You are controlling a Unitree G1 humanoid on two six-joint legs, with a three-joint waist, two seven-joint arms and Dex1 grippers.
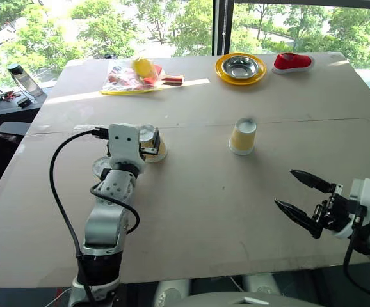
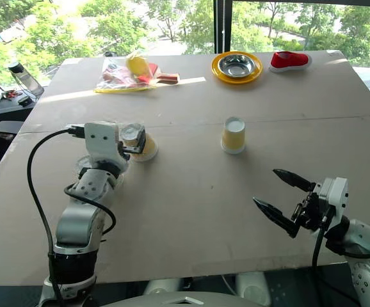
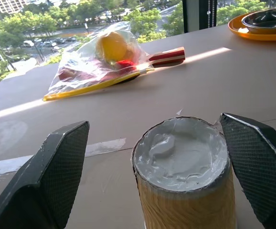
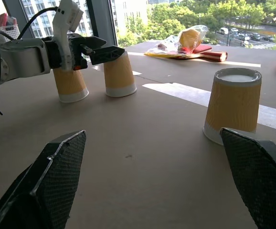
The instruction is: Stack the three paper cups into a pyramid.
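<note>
The left gripper (image 4: 98,49) stood with black fingers spread wide to either side of one upturned yellow-patterned tapered paper cup (image 3: 184,176); a second identical cup (image 4: 70,84) stood just beside it. The third cup (image 1: 242,136) stood well apart, ahead of the right gripper's (image 1: 298,194) equally spread, empty fingers.

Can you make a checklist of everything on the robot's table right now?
Surface: bare brown table with a seam across it.
Job's things: three paper cups, all upside down; two close together by the left gripper, the third cup alone mid-table. No pyramid yet.
Clutter: plastic bag with a paddle, yellow plate holding a steel bowl, red shoe, all at the far edge.
Grippers: left gripper open around one cup's base; right gripper open, holding nothing.
Cables: black cable looping along the left arm.
Surroundings: windows with trees outside.
</note>
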